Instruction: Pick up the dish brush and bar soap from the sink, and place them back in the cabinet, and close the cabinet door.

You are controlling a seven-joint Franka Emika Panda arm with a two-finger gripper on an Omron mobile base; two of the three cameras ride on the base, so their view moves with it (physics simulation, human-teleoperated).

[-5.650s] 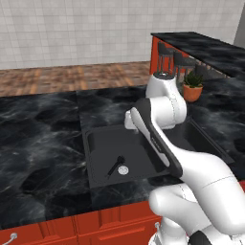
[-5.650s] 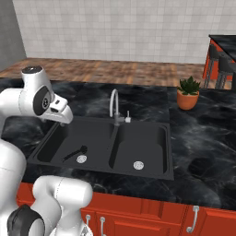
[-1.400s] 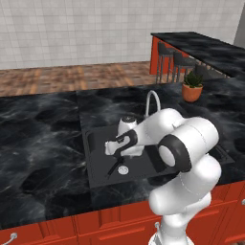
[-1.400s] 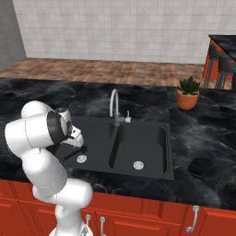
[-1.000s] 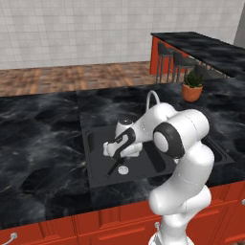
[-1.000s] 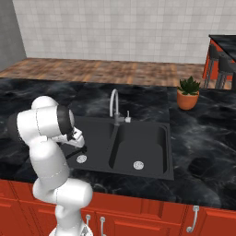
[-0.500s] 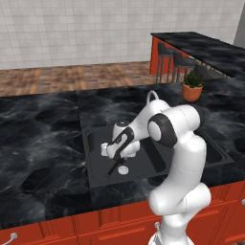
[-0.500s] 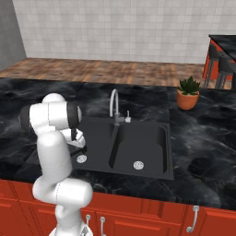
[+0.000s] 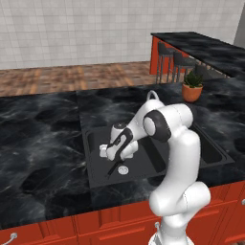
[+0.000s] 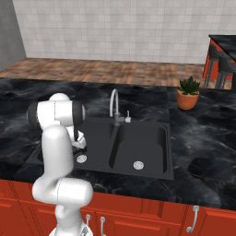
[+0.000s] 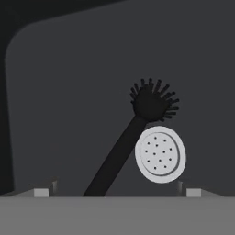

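The black dish brush (image 11: pixel 137 126) lies on the floor of the sink's (image 9: pixel 89 158) left basin, its bristly head (image 11: pixel 151 103) beside the round silver drain (image 11: pixel 159 154). In the left base view the brush (image 9: pixel 113 169) shows as a thin dark stick next to the drain (image 9: pixel 123 170). My gripper (image 9: pixel 113 154) hangs low in that basin, just over the handle, open, with the handle's near end still below its fingertips (image 11: pixel 43 191). From the right base view the hand (image 10: pixel 78 142) is partly hidden behind my own arm. The bar soap, the cabinet and its door are out of view.
A silver gooseneck faucet (image 10: pixel 113 103) stands behind the divider between the basins; the right basin (image 10: pixel 147 143) has its own drain (image 10: pixel 138 164). A potted plant (image 10: pixel 188 97) sits on the black counter at the right. Red drawer fronts (image 10: pixel 138 221) run below.
My arm has folded further down and the hand has sunk lower into the left basin, closer to the brush. The jaws have stayed open. The brush has not moved.
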